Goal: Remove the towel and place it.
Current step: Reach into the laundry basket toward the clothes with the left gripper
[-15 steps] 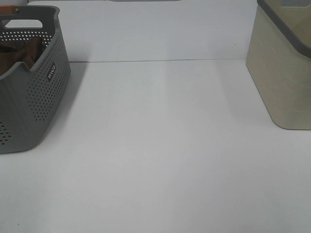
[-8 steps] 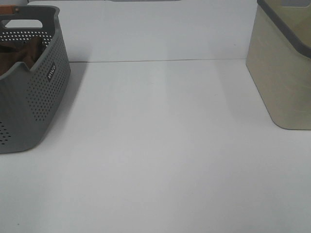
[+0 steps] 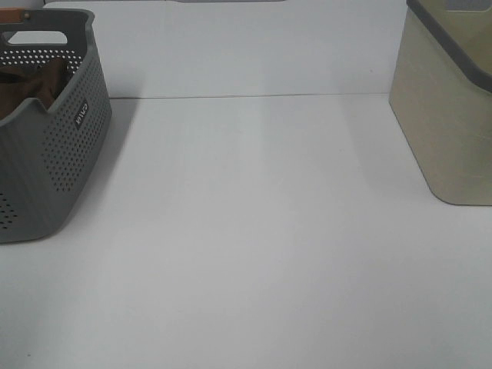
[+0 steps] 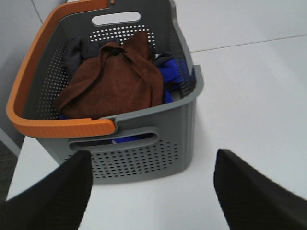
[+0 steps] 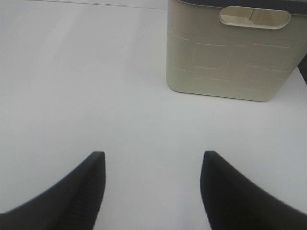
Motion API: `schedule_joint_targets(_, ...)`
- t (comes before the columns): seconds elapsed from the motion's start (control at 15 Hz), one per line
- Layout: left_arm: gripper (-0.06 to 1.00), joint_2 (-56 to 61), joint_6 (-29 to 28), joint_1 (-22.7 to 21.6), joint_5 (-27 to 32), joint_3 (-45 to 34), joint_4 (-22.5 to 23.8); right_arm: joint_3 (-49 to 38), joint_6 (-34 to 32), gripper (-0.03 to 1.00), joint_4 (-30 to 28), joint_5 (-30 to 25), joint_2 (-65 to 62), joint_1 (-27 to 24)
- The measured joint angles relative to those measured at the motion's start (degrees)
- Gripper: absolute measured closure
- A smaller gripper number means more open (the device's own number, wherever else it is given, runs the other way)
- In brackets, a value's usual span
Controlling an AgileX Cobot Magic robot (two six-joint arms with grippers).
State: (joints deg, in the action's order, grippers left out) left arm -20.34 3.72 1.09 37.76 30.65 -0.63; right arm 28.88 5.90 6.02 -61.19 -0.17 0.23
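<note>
From high, far left: grey perforated basket [image 3: 61, 154] on the white surface [image 3: 254, 246], cut by the frame edge, only a sliver of brown visible over its rim. Far right: beige bin [image 3: 442, 115] with a grey rim, well apart from the basket, bare surface between. Both arms out of this view, seen only from the wrists.

From the left wrist: looking down into the basket, contents laid open as nowhere else. On top of the pile inside, the towel [image 4: 112, 81]: rust-brown, plush and matt, bunched and folded over itself, one corner poking up toward the far wall with its handle slot. Under and beside it, bright blue cloth [image 4: 168, 79] on the side toward the middle of the surface, and dark grey cloth [image 4: 76, 50] in the far corner. Orange handle [image 4: 29, 91] swung down along the rim. Nearest the camera, the left end effector [image 4: 151, 160]: two dark fingers [image 4: 53, 191] spread wide, nothing between them, short of the basket's near wall and clear of it.

From the right wrist: the bin face-on, with moulded panel lines and a handle slot under the rim, neither of them visible from high. In front of it, the right end effector [image 5: 153, 158]: likewise spread wide, gripping nothing, over bare surface, well apart from the bin.
</note>
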Motion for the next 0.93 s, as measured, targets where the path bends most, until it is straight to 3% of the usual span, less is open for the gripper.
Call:
schedule_joint_targets(0.13,0.26,-11.57,-2.86,0.0,-3.84,2.46,5.9,0.0,0.0,0.4,0.0,0.0,0.0,0.0)
schedule_joint_targets(0.33,0.26,-30.83,-6.25,0.0,-4.07,11.12,10.89,0.0,0.0,0.4,0.0,0.0,0.0,0.0)
schedule_joint_targets(0.53,0.26,-47.56,-6.53,0.0,1.6,24.47,13.35,0.0,0.0,0.4,0.0,0.0,0.0,0.0)
schedule_joint_targets(0.93,0.3,-74.89,-5.44,0.0,14.04,54.43,23.66,0.0,0.0,0.4,0.0,0.0,0.0,0.0)
